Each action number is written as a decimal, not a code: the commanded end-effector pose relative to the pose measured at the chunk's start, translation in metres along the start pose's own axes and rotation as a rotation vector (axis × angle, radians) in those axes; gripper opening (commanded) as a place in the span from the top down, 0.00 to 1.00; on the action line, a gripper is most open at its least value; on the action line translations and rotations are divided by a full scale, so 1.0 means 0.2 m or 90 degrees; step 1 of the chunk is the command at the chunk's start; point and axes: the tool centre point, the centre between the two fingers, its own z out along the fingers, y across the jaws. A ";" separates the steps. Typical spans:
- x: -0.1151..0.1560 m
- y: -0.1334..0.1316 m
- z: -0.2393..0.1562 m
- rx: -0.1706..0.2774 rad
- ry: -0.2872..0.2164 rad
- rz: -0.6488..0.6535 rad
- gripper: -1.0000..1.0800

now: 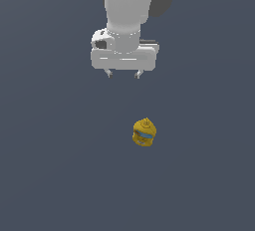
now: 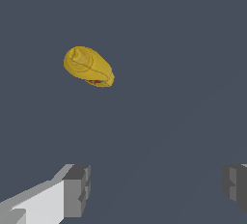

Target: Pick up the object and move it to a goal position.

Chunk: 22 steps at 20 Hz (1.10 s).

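The object [image 1: 144,132] is a small mustard-yellow squat bottle with a pointed nozzle top and a blue label band, resting on the dark grey floor. My white gripper [image 1: 123,74] hangs high above it, offset toward the exterior view's left, with its two short fingers spread apart and nothing between them. In the wrist view the object [image 2: 89,67] appears from above as a yellow oval, well away from my gripper [image 2: 154,189], whose grey fingertips [image 2: 77,189] stand wide apart.
A flat, featureless dark grey surface [image 1: 60,175] stretches all around. The white arm [image 1: 132,6] rises out of the exterior view's upper edge.
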 end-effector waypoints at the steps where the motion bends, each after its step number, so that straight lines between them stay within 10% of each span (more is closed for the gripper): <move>1: 0.00 0.00 0.00 0.000 0.000 0.000 0.04; 22: 0.08 -0.01 0.03 -0.005 0.008 -0.061 0.04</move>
